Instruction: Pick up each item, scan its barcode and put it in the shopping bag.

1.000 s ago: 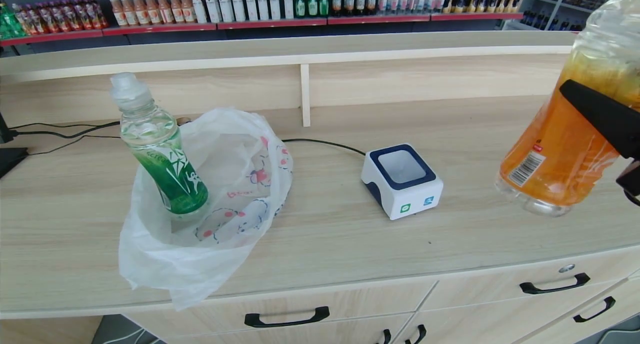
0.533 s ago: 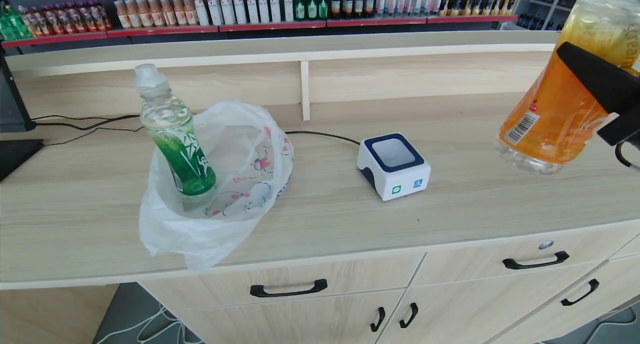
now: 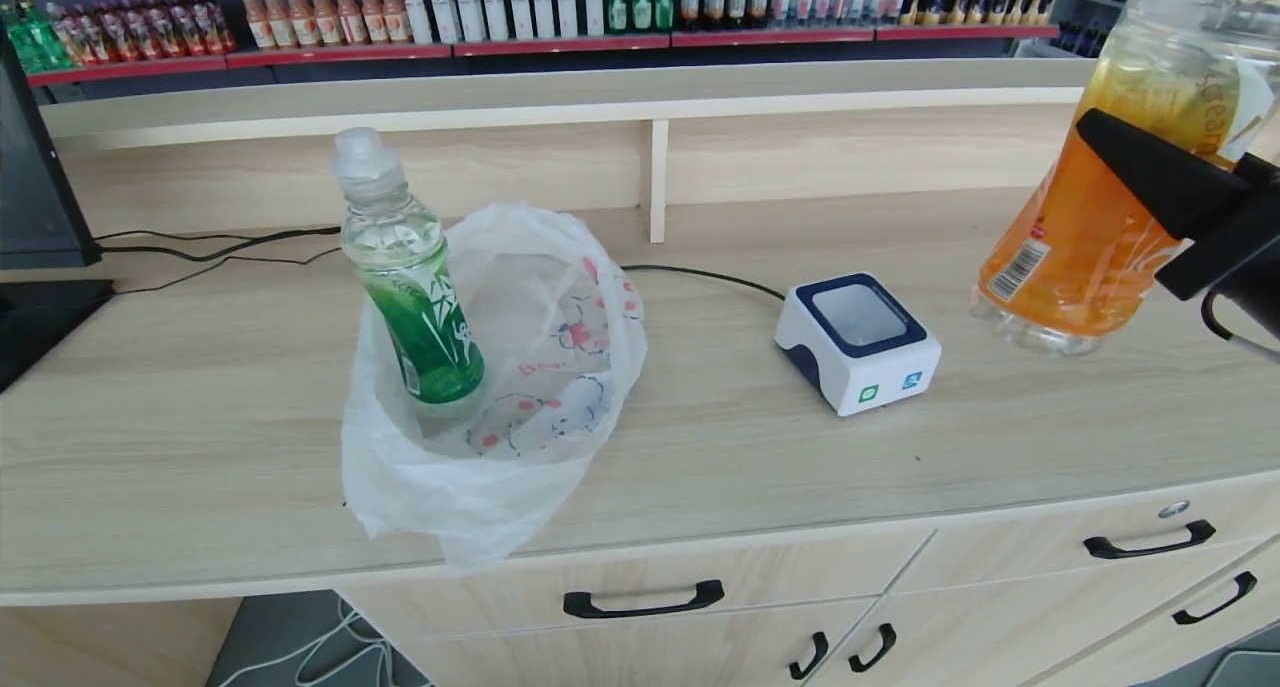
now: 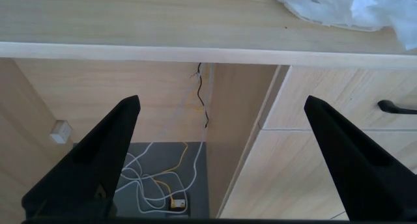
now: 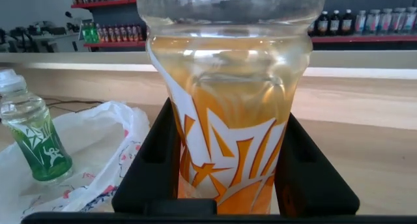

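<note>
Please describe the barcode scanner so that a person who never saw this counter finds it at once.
Look at the wooden counter. On it, between the white shopping bag and the orange bottle held up on the right, sits the scanner. It is the only white cube, with a dark blue frame around its top window and a black cable behind.

Pale wood counter (image 3: 150, 417), black-handled drawers (image 3: 480, 595) below, raised back ledge (image 3: 600, 92), red shelves (image 3: 560, 45) of drinks behind
</note>
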### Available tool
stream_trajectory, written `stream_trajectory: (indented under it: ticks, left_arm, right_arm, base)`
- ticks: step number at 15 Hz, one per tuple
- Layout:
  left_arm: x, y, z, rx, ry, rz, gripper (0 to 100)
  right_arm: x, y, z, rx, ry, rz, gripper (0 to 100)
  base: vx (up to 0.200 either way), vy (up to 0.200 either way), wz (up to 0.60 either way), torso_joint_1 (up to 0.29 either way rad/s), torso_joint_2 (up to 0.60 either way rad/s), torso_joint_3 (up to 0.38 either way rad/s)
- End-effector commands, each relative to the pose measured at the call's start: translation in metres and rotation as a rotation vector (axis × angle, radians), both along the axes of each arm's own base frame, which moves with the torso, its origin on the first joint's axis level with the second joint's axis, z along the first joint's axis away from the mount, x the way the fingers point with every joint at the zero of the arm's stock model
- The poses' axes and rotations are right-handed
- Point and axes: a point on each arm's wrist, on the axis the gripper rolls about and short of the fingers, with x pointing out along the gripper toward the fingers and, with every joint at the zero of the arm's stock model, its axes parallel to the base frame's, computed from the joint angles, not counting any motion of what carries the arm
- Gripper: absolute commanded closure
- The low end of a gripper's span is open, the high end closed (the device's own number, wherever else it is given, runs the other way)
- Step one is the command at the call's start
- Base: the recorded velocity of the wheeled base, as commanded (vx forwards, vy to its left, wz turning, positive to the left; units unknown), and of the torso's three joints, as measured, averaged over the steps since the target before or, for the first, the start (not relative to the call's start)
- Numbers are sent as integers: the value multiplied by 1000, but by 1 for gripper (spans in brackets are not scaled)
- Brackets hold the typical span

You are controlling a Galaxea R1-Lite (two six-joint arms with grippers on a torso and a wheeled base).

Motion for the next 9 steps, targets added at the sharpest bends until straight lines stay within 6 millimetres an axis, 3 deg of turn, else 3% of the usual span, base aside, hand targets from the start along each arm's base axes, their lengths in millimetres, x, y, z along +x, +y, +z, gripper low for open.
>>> stream_trajectory:
  ticks: [1, 9]
  left_arm:
    - [0, 0, 0, 0, 0, 1, 0]
    - [0, 0, 0, -2, 0, 1, 0]
  right_arm:
    - [0, 0, -2, -9, 6, 0, 100]
    - [0, 2, -5, -22, 19, 6, 100]
  base:
    - [0, 200, 0, -7, 2, -2]
    - [0, 200, 0, 2, 4, 4]
